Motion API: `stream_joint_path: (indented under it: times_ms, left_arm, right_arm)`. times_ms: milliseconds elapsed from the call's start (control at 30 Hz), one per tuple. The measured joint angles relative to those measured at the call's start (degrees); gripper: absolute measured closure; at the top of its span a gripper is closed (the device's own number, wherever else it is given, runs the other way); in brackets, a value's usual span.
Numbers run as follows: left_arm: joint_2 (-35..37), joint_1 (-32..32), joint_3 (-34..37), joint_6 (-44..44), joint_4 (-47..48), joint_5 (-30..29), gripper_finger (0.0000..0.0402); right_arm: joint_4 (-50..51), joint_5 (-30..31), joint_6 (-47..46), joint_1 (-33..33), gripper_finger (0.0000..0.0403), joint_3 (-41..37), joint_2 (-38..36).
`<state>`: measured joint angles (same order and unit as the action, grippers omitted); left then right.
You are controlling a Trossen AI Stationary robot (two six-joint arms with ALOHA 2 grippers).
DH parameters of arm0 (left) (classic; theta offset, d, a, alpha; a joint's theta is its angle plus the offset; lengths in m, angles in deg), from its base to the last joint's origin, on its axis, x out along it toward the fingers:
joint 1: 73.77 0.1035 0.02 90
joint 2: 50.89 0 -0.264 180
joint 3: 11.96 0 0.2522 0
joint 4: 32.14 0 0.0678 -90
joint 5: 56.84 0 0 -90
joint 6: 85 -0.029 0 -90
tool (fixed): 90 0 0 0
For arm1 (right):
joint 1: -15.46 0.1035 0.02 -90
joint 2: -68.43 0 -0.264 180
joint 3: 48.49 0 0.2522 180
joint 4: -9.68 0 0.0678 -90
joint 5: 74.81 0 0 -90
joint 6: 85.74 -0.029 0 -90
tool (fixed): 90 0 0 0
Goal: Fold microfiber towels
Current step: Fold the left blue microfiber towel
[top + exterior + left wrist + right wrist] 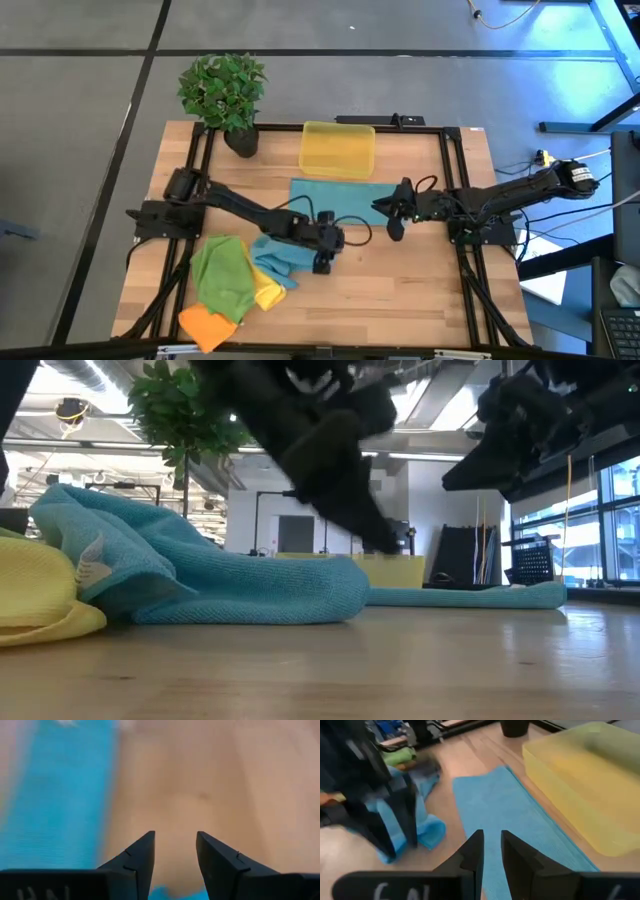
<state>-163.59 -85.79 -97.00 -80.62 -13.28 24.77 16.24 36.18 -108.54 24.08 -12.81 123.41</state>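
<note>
A folded teal towel (335, 195) lies flat on the table in front of the yellow bin (338, 150); it also shows in the right wrist view (495, 805). A second teal towel (275, 255) lies crumpled at mid-table, its left part resting on the pile of green (225, 275), yellow (268, 293) and orange (205, 322) towels. My left gripper (322, 258) is open and empty beside the crumpled towel, just above the wood (175, 835). My right gripper (388, 208) hovers over the flat towel's right end, its fingers a narrow gap apart and empty (492, 837).
A potted plant (225, 95) stands at the far left corner. A black frame (455, 190) runs along the table's sides. Bare wood lies near the front edge at the right (400, 300).
</note>
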Motion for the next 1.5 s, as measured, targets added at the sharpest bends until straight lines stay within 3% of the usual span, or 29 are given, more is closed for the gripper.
stream_joint_path:
  times_ms: [100, 500, 567, 700, 867, 967, 1100, 1233, 1367, 1500]
  left_arm:
    - [-1.2, -0.8, 0.0, 0.5, 6.5, 6.7, 0.0264]
    - [0.2, -7.5, -0.1, 15.5, 57.3, 8.8, 0.0266]
    - [0.8, -9.1, 0.5, 17.9, 63.6, 5.8, 0.0266]
    - [6.7, -12.2, 0.1, 23.3, 64.6, -4.9, 0.0266]
    - [14.6, -14.1, 0.0, 23.6, 51.7, -20.3, 0.0266]
    - [17.2, -14.0, 2.6, 17.3, 34.9, -24.2, 0.0266]
    - [17.8, -13.9, 8.5, 3.3, 6.5, -21.6, 0.0266]
    - [16.3, -12.6, 14.2, -3.3, -13.2, -19.7, 0.0266]
    - [14.9, -9.1, 18.8, -2.3, -24.7, -18.7, 0.0266]
    - [12.4, -5.4, 19.7, 1.3, -27.2, -12.9, 0.0266]
  right_arm:
    - [0.1, 0.0, 0.6, 1.0, 0.0335, 0.0, 0.0]
    - [-1.2, 4.2, 1.0, 3.3, 0.0335, 0.0, 0.0]
    - [-1.3, 4.1, 1.0, 3.3, 0.0335, 0.0, 0.0]
    - [-1.8, 4.0, 1.0, 3.3, 0.0335, 0.0, 0.0]
    - [-4.7, 4.0, 3.1, 3.3, 0.0335, 0.0, 0.0]
    - [-8.7, 4.0, 6.5, 3.3, 0.0335, 0.0, 0.0]
    - [-13.4, 4.0, 12.9, 4.2, 0.0335, 0.0, 0.0]
    - [-13.6, 3.9, 14.4, 5.8, 0.0335, 0.0, 0.0]
    - [-13.6, 3.9, 15.6, 7.2, 0.0335, 0.0, 0.0]
    - [-13.7, 3.8, 15.8, 7.4, 0.0335, 0.0, 0.0]
